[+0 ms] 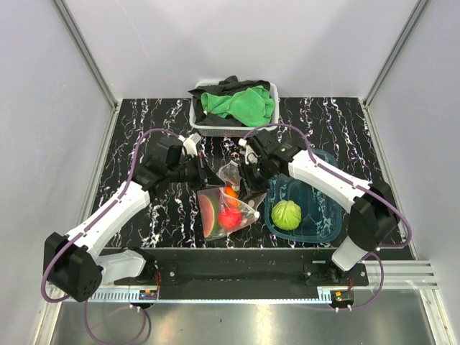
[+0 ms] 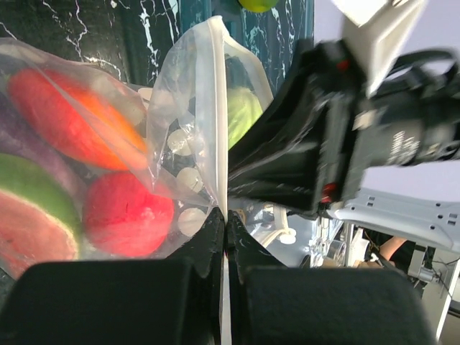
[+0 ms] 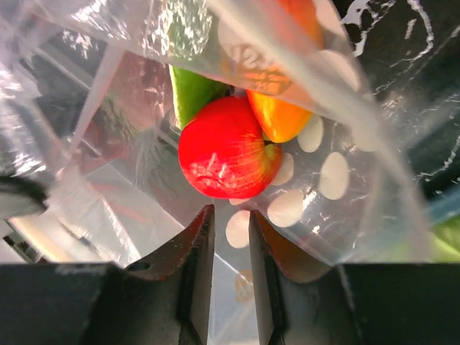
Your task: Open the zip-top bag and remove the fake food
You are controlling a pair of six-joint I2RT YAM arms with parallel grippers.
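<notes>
The zip-top bag [image 1: 228,205] lies mid-table, clear with pale dots. Inside it is fake food: a watermelon slice [image 1: 209,215], a red round fruit [image 1: 230,218] and an orange piece [image 1: 231,191]. My left gripper [image 2: 227,223] is shut on the bag's white zip strip [image 2: 221,129], beside the red fruit [image 2: 128,214]. My right gripper [image 3: 231,219] reaches at the bag's mouth from the other side. Its jaws stand a narrow gap apart, with dotted film [image 3: 287,208] lying across that gap. The red fruit [image 3: 226,154] sits just beyond its fingertips. A green leafy ball [image 1: 287,214] rests in the teal tub.
The translucent teal tub [image 1: 322,215] stands right of the bag, under the right arm. A white basket [image 1: 208,128] holding green and black cloths sits at the back centre. Grey walls close in both sides of the marbled black table [image 1: 144,115].
</notes>
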